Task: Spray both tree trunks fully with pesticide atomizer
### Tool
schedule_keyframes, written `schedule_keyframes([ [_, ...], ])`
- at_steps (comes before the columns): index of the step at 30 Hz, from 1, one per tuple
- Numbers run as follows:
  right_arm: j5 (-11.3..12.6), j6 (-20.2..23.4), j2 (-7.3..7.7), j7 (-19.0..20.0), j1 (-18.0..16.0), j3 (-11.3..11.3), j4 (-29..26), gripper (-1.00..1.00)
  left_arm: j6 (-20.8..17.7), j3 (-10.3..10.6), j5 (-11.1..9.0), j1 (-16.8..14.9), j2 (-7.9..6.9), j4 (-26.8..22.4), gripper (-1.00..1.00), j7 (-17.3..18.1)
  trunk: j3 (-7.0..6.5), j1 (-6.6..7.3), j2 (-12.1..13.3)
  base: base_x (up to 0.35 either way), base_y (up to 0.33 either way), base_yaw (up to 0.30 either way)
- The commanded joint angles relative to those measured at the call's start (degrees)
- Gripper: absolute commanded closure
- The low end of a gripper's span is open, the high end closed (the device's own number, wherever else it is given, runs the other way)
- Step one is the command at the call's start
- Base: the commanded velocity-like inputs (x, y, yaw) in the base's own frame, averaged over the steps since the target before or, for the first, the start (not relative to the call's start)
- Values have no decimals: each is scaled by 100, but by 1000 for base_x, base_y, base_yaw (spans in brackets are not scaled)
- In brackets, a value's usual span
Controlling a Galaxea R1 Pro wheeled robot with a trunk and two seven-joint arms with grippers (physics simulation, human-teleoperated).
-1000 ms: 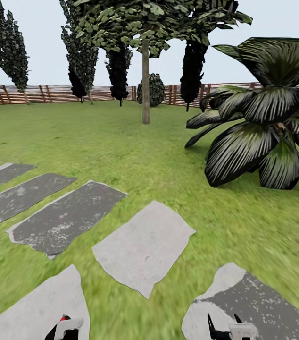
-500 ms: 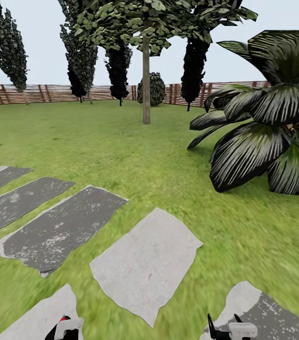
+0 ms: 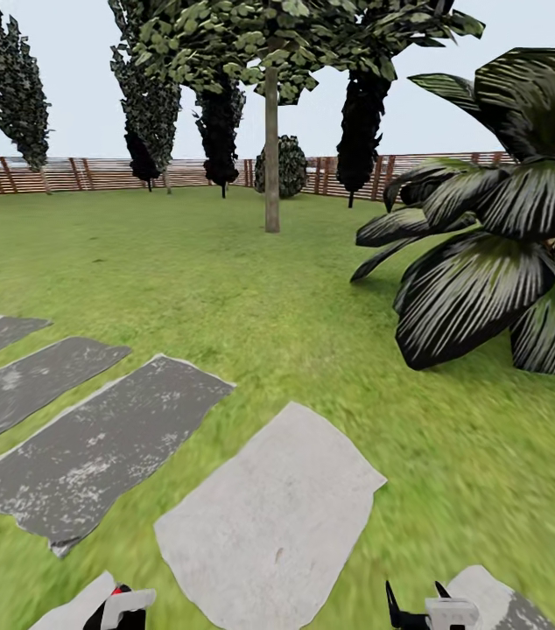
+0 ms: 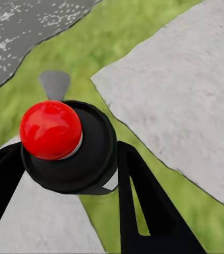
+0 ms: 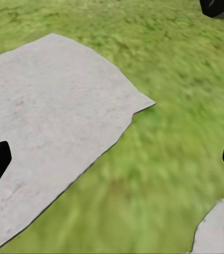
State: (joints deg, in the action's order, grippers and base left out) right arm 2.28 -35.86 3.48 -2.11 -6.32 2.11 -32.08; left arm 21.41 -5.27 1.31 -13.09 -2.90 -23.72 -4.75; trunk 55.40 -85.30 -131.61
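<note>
left tool (image 4: 64, 174) is clenched on the pesticide atomizer (image 4: 69, 148), black body with red knob, at lower left of the head view. right tool (image 5: 112, 159) is released, fingers wide apart over grass and a paving stone (image 5: 43, 121). one tree trunk (image 3: 271, 149) stands upper centre, before the fence (image 3: 67, 175).

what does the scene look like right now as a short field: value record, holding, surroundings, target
setting: lawn crossed by stepping stones, slat fence at the back
left gripper: closed on a black atomizer with a red knob
right gripper: open, empty, over grass and a pale stone
target ahead: tree trunk, bare, pale
right side: dark broad-leaf plant
</note>
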Motion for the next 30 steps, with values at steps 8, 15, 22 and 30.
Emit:
schedule_keyframes([
  [8,-1,0,-6,0,0,6,0,-100,-3,0,0,0,0,-1,100,-1,0,0,0,338,0,0],
  [15,-6,0,-6,0,-1,9,4,-100,-5,0,0,0,0,-1,100,0,0,0,0,338,28,0],
  [22,-9,0,-6,0,0,9,9,-100,-5,0,0,0,0,-1,100,0,0,0,0,338,96,0],
  [30,-8,0,-6,0,0,9,2,-100,-5,0,0,0,0,-1,100,0,0,0,0,338,103,0],
])
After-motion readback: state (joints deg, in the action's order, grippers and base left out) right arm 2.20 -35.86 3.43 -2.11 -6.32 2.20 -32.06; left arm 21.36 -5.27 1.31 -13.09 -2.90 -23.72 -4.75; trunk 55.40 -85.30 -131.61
